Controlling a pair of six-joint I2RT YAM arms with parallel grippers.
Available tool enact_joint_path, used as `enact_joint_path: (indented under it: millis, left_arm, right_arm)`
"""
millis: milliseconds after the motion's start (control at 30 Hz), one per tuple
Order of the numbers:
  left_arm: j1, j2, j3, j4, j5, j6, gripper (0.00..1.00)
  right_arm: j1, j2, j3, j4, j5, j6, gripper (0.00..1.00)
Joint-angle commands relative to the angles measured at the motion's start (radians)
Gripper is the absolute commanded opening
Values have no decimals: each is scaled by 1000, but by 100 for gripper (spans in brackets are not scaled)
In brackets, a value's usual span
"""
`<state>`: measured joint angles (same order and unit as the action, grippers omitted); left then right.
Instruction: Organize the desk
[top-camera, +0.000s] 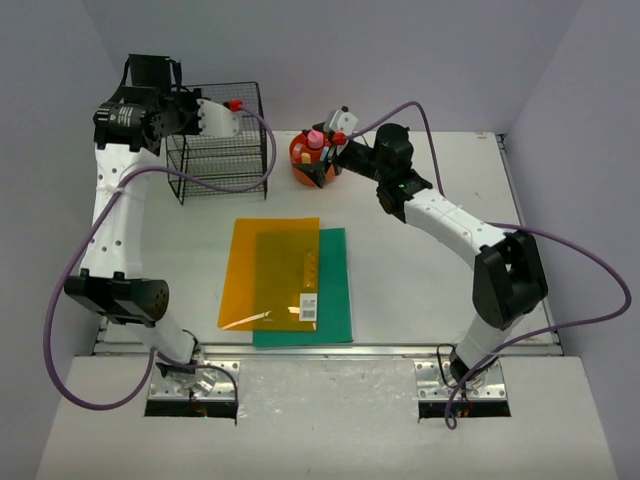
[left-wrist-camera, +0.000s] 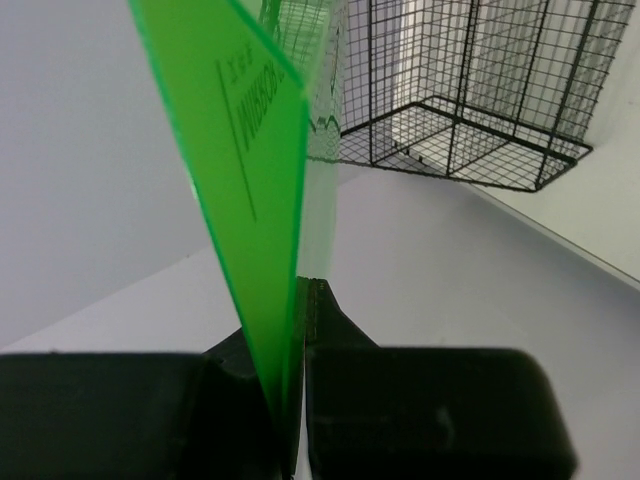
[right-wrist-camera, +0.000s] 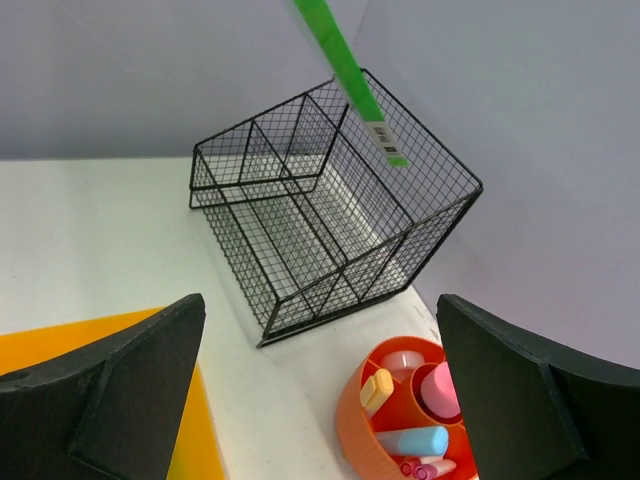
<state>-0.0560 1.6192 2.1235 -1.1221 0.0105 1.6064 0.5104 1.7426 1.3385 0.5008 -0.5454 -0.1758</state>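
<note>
1. White counter (top-camera: 420, 290) is spreading out flat in front of both arm bases, w/ a metal rail (top-camera: 330, 350) running along its near edge & pale grey walls (top-camera: 330, 50) closing it in
2. L gripper (left-wrist-camera: 303, 300) is pinching a green translucent sheet (left-wrist-camera: 240, 150) tight betw. its fingers. The sheet is standing on edge & rising away from the wrist cam; the print on it is too blurred to read
3. From the R wrist cam the same sheet is slanting down over the black wire basket (right-wrist-camera: 330, 230), w/ a barcode label (right-wrist-camera: 385, 140) near its lower end. Can't tell if it's touching the wire
4. Basket is sitting at the far-left corner of the counter, w/ wire dividers splitting it into compartments
5. R gripper (right-wrist-camera: 318, 300) is hanging w/ fingers spread wide, gripping nothing, over the orange pen cup (right-wrist-camera: 350, 425)
6. Cup is standing near the basket, to its right, & holding a pink marker (right-wrist-camera: 437, 390), a blue marker (right-wrist-camera: 412, 441) & a yellow marker (right-wrist-camera: 376, 388)
7. Orange translucent folder (top-camera: 265, 260) is lying mid-counter, overlapping a teal folder (top-camera: 335, 300) that is sticking out at its right & near sides; a white sticker (top-camera: 308, 305) is showing where they overlap
</note>
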Motion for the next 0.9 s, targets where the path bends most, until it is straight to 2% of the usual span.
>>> enact_joint_path:
  millis: [0,233,867]
  left_arm:
    - [17,33,77,162,89,34,0]
    - [25,94,113,205,125,10,0]
    - [56,176,82,229,149,-25,0]
  right_arm:
    - [4,-73,-46,35,22,-11,99]
    - [4,-98,-81,31,29,-13,99]
    - [2,-105,-93,26,29,-14,99]
